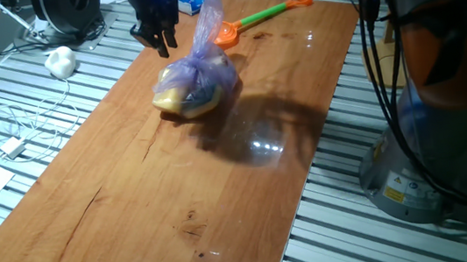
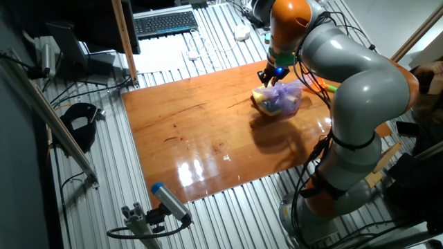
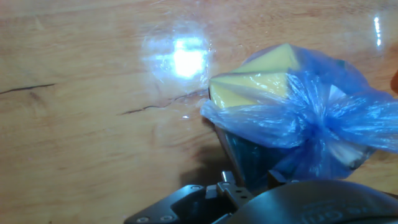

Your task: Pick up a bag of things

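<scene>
The arm has fat rounded grey segments joined by orange bands, black cables running down beside its base, a yellow label low on the pedestal, and a black gripper with a blue light glowing above it.

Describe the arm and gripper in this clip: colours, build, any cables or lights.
The arm is built of rounded silver-grey segments with orange joint rings, rising from a grey base beside the table. Black cables run down along it. The gripper is black, with two dark fingers and a small blue light glowing on its body. No lettering on the arm is legible.
</scene>
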